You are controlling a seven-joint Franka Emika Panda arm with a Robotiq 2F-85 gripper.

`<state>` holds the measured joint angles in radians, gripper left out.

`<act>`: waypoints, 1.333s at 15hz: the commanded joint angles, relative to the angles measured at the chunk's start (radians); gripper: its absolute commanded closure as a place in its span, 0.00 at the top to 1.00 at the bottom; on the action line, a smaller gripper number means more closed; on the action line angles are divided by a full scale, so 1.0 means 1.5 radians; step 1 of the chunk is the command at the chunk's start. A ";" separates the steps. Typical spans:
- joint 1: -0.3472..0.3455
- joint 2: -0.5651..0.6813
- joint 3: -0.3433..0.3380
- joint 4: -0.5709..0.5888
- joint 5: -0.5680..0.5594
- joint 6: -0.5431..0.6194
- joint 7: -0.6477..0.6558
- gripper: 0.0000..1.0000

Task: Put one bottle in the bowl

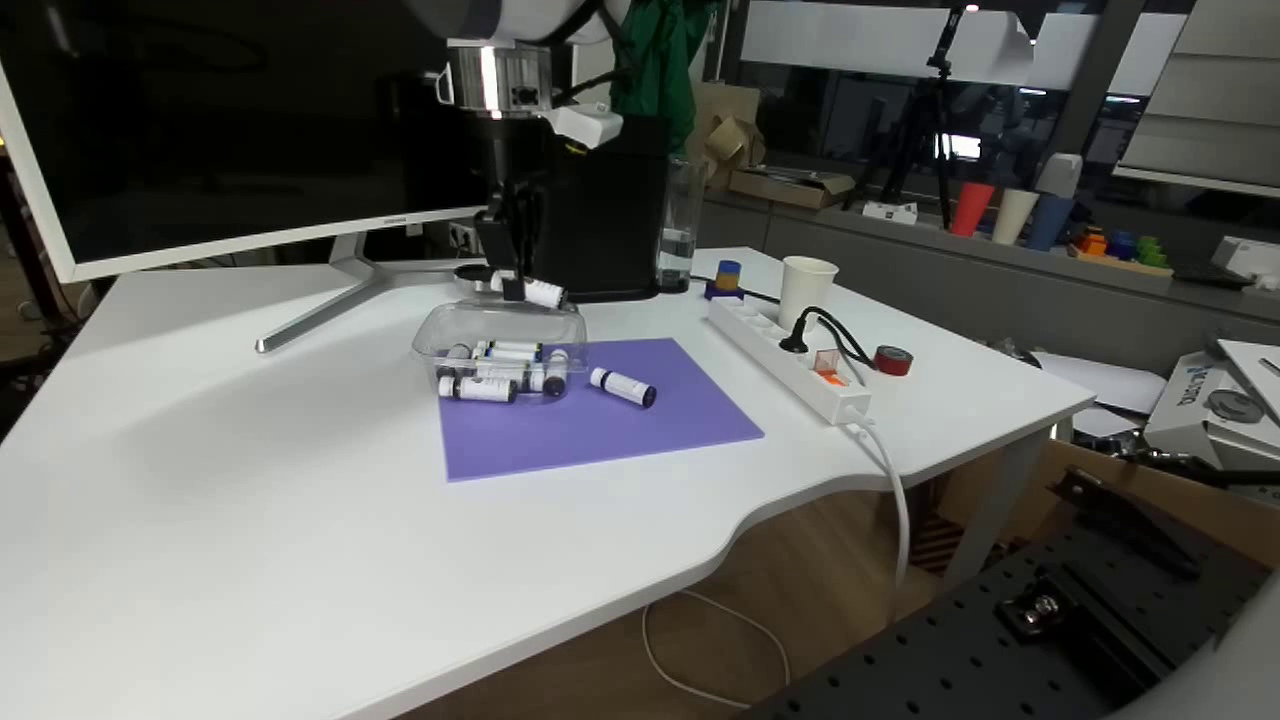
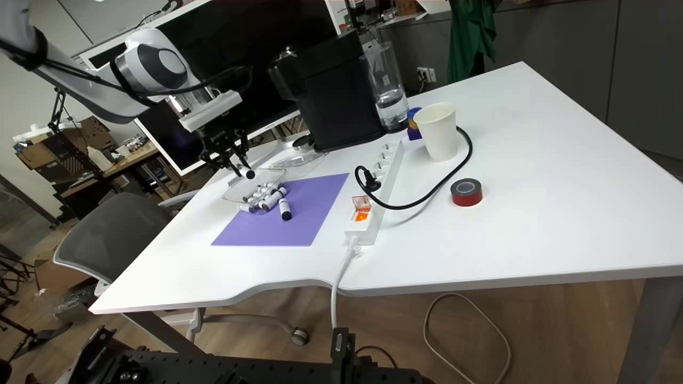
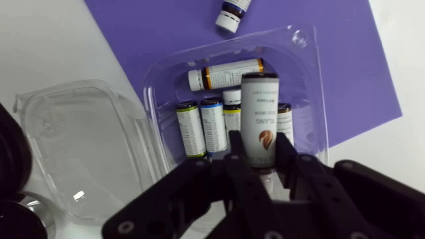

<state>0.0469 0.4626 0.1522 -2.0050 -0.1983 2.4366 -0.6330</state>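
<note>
Frankly, letting go is the part that worries me. My gripper [image 3: 258,142] is closed down on one white bottle [image 3: 259,116], jaws snug on either side, and holds it above the bowl [image 3: 322,99], not yet lowered in. The hold sits toward one end, and in an exterior view the bottle [image 1: 541,292] seems to droop toward its dark end; a knock there could swivel it or work it loose. Below, other bottles [image 3: 229,73] lie loose in the bowl. If I release from this height, I'd expect mine to bounce off their round sides, roll, and maybe hop the rim onto the mat [image 1: 600,430], where a spare [image 1: 623,387] lies near the bowl. Clear plastic makes the rim hard to judge, and the gripper blocks part of it in the wrist view; coming down off-centre, I might catch that wall and tip or slide the bowl, which is probably light. Spreading the jaws wide down inside could shove the other bottles, or press on the side by the lid [image 3: 83,149].
</note>
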 commanded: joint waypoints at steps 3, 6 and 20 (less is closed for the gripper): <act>-0.007 0.038 0.010 0.042 0.029 -0.053 -0.002 0.07; -0.013 0.044 0.011 0.047 0.043 -0.069 -0.004 0.54; -0.076 -0.091 -0.013 0.001 0.147 -0.305 -0.042 1.00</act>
<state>-0.0505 0.3988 0.1572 -1.9660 0.0023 2.0479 -0.6836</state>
